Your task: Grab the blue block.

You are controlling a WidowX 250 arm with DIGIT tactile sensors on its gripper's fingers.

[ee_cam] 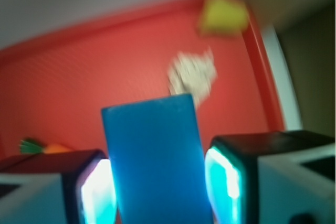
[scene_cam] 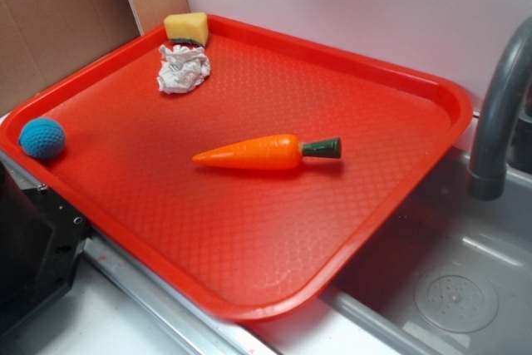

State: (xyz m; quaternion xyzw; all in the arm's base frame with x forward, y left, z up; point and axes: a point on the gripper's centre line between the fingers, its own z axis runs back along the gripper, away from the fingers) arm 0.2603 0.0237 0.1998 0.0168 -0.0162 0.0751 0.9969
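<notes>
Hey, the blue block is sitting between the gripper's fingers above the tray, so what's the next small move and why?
Probably just hold the grip and stop lifting. In the wrist view the blue block sits between both fingers of the gripper, well above the red tray, so the grab looks done.

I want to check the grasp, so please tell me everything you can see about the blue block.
The blue block is a solid, bright blue rectangular piece with flat smooth faces and straight edges; its material cannot be told. In the wrist view it stands upright between the two fingers of the gripper, which sit close against its sides, above the red tray. In the exterior view only a small blue bit shows at the top edge, above the tray.
</notes>
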